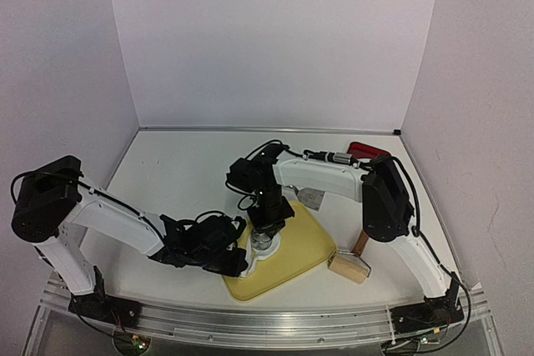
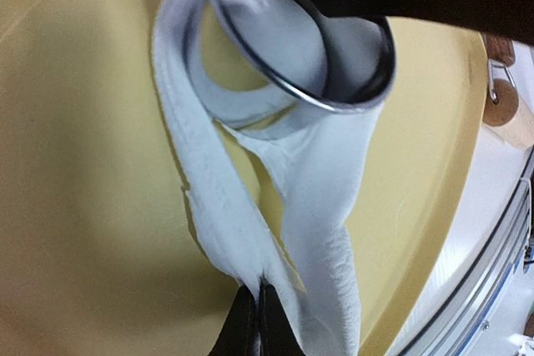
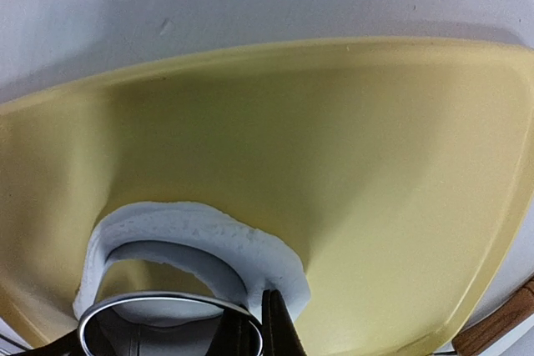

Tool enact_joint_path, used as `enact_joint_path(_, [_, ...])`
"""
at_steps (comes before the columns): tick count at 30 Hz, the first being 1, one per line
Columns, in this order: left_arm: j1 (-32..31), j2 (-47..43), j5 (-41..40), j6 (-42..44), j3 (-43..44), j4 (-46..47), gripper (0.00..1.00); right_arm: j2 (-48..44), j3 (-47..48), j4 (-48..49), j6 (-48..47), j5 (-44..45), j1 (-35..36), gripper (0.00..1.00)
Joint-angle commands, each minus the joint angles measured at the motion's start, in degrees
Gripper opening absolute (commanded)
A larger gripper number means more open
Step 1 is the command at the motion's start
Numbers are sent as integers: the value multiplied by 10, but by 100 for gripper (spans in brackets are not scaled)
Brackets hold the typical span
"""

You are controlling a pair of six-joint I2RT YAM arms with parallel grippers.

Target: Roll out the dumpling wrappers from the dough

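Yellow plastic cutting board (image 1: 309,243) is the biggest thing here, and everything that matters sits at its near-left corner. Next down is the dough (image 2: 334,206): one ragged white strip with a round gap in it, draped over that corner. The left gripper (image 2: 257,298) comes in from the board's left edge with its fingers pinched nearly together on the strip's end. My guess is that it's anchoring the scrap so the scrap doesn't ride along with the cutter. The right gripper (image 3: 254,318) is clamped tight on the rim of one steel ring cutter (image 2: 363,56), right over the hole in the dough. Inside the ring there's a smooth white face that looks like one wrapper (image 2: 275,31) stuck in there, though I can't say for sure it's cut free. One wooden tool (image 1: 349,266) sits just off the board's right corner, with nobody touching it.
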Motion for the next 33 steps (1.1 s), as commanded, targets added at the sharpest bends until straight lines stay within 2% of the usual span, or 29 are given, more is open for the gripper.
enact_joint_path(1, [-64, 48, 143, 44, -5, -88, 0, 98, -42, -19, 19, 84, -44, 0])
enact_joint_path(13, [-113, 66, 135, 51, 41, -81, 0, 107, -31, -15, 13, 88, -44, 0])
enact_joint_path(16, [-113, 43, 97, 4, 31, -117, 0, 99, -40, -6, 7, 94, -44, 0])
enact_joint_path(19, [-109, 10, 23, -79, 25, -215, 0, 78, -74, 17, -2, 104, -44, 0])
enact_joint_path(22, [-87, -33, -32, -143, 16, -292, 0, 53, -107, 43, -10, 120, -44, 0])
enact_joint_path(25, [-45, -80, -41, -164, -2, -313, 0, 33, -127, 62, -23, 136, -44, 0])
enact_joint_path(29, [19, -127, -51, -138, 5, -323, 0, 9, -141, 90, -51, 146, -44, 0])
enact_joint_path(33, [69, -132, -56, -89, 38, -328, 0, 2, -128, 100, -83, 157, -43, 0])
